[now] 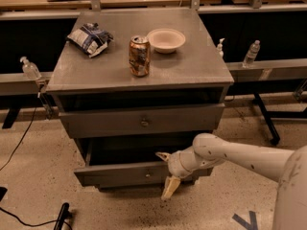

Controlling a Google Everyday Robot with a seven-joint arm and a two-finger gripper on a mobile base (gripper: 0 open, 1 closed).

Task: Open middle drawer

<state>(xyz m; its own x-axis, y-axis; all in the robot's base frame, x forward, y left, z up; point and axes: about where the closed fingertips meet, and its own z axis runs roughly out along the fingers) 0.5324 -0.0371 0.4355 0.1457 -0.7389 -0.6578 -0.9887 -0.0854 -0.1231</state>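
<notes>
The middle drawer [115,174] is the lower grey front with a small round knob [147,175]. It stands pulled out a little, with a dark gap above it. My gripper [166,172] is right in front of this drawer front, just right of the knob. It is open, with one finger [162,155] above the front's top edge and the other [170,188] hanging below its lower edge. It holds nothing. My white arm [230,155] comes in from the right.
A taller grey drawer front [96,122] with a knob sits above. On the cabinet top [192,66] are a soda can [139,56], a white bowl [166,40] and a chip bag [89,38]. Bottles stand on side rails. A cable lies on the floor at left.
</notes>
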